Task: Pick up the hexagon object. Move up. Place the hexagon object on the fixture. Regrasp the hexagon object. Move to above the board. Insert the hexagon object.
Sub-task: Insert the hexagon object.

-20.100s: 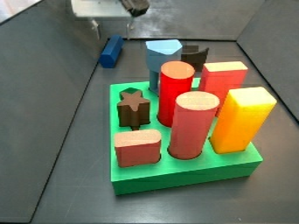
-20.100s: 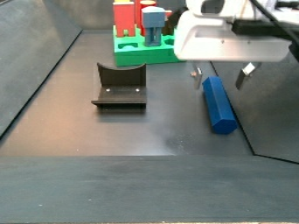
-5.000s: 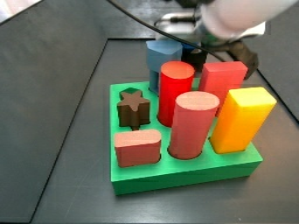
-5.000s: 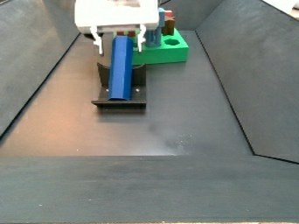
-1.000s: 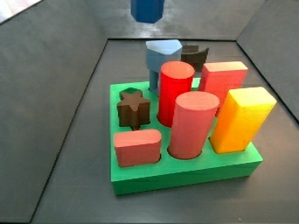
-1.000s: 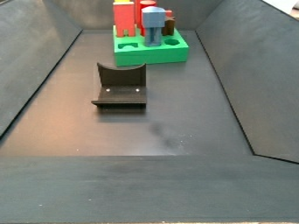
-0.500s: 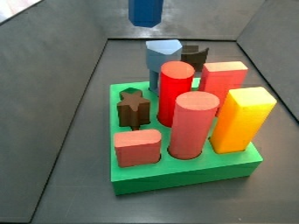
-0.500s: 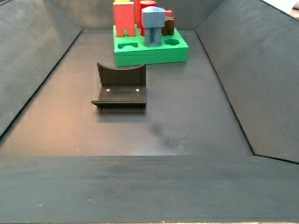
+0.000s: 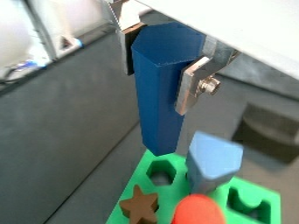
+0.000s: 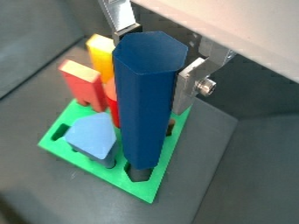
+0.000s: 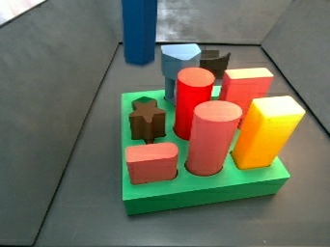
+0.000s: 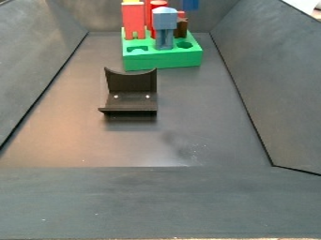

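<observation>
Dark blue fills my wrist views: the hexagon object (image 10: 149, 96) hangs upright in my claw (image 9: 162, 54), the silver finger plates (image 9: 194, 80) pressed against opposite flat faces near its upper end. I hold it high on the bar so the lower end stays free to enter a socket. In a side view the bar shows at the upper left of the frame (image 11: 138, 31), hanging vertically above the table and over the board's far left corner; my claw itself is out of frame there.

Standing the bar on end matters, I judge, because the sockets in the green board open upward. A wrist view shows an empty socket (image 9: 166, 171) just below the bar's lower tip, beside the brown star-shaped peg (image 9: 142, 205) and the pale blue-grey block (image 9: 215, 156), so I take it I am nearly lined up over it. The bar's tip seems clear of the board, not yet in the hole, though I cannot tell how far above.

Behind me the fixture (image 12: 127, 92) sits bare in the middle of the floor, well apart from the board (image 12: 167, 56). So what remains is the insertion, where the six flats must match the socket's.
</observation>
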Available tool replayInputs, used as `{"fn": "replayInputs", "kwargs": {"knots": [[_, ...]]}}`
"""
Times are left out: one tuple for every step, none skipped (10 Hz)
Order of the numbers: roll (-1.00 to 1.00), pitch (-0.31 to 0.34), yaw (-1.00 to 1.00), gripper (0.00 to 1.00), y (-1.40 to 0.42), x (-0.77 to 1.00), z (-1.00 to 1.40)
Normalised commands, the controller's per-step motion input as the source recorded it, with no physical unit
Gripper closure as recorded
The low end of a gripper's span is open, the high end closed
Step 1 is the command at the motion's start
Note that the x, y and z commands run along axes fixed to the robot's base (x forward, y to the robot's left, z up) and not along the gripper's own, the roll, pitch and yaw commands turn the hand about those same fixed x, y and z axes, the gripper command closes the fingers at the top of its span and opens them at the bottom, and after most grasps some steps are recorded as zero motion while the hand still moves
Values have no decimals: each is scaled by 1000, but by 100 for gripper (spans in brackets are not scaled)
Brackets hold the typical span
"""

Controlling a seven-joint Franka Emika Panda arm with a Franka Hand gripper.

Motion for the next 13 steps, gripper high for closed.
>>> {"fn": "replayInputs", "kwargs": {"knots": [[-139, -4, -771, 100, 0, 0, -783], [-110, -3, -689, 100, 0, 0, -823], [-133, -1, -257, 100, 57, -14, -609], [4, 0, 0, 100, 0, 0, 0], [0, -113, 14, 100, 0, -169, -617], [-21, -147, 63, 100, -23, -189, -886], [-30, -174, 69, 100, -31, -137, -843], [-34, -223, 14, 100, -54, -151, -774], [-74, -156, 0, 100, 0, -146, -149], [17, -7, 0, 100, 0, 0, -214], [60, 6, 0, 100, 117, 303, -500], [29, 34, -9, 100, 200, 391, -480], [36, 30, -111, 100, 120, 331, -451]]}}
